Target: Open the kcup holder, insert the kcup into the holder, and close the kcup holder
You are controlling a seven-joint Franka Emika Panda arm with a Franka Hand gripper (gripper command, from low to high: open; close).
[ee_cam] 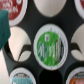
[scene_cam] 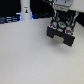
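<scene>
Claw hangs at the end of the arm directly over the kcup holder, low enough that its pale fingers overlap the holder's upper edge in the exterior view; the blur there hides the fingertips, so I cannot tell whether the claw is spread, closed, or gripping anything. A speck of green shows between the fingers in that view, right above the holder's top. From the wrist view, the kcup fills the middle of the picture, its round green top ringed in white and seated within a round slot of the black holder, dark rim visible all round it; whether it rests fully down or is only held there cannot be told. Pale empty slots lie just beside it on either side, and red-topped pods occupy neighbouring slots, each divided from the kcup by a narrow band of black. A blurred teal shape crosses one edge of the wrist view; what it is cannot be made out. Beyond the holder, the white table spreads wide and bare toward the exterior view's left and toward the camera, while the holder's right edge sits near the picture's border. A tall white bottle-shaped post stands well apart at the back left, with dark clutter along the table's far edge.
</scene>
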